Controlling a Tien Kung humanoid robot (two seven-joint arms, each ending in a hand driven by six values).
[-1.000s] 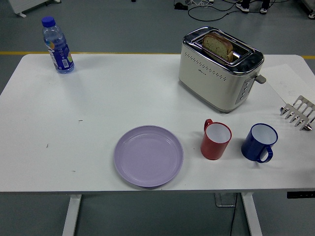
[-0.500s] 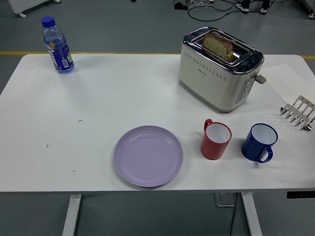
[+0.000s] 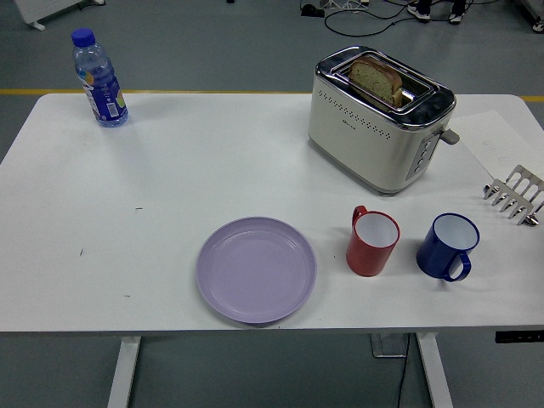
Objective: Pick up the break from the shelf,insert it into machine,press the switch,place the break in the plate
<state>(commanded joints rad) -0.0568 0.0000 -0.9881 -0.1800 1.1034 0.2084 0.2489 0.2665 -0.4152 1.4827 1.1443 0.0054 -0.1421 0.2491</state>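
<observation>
1. While no robot hand or arm shows anywhere in the head view, finger state can't be told for either side.
2. Bread slice (image 3: 376, 79) stands upright in the front slot of the toaster (image 3: 374, 127), its top sticking up above the chrome rim.
3. Toaster is cream with a chrome top and sits on the far right part of the white table (image 3: 170, 187), turned at an angle; its lever and buttons face the right.
4. Lilac plate (image 3: 257, 269) lies near the front edge, about the middle, with nothing on it.
5. Red mug (image 3: 372, 241) stands just right of the plate, handle pointing back left, white inside.
6. Blue mug (image 3: 447, 246) stands right of the red one, apart from it, handle toward the front right.
7. Metal toast rack (image 3: 516, 195) sits at the right edge, partly cut off by the frame, no bread in it.
8. Sheet of paper (image 3: 493, 136) lies flat behind the rack, right of the toaster.
9. Water bottle (image 3: 99, 78) with a blue cap and blue label stands upright at the far left corner, well apart from everything else.
10. Cables (image 3: 357, 8) lie on the grey floor beyond the table, top of frame.
</observation>
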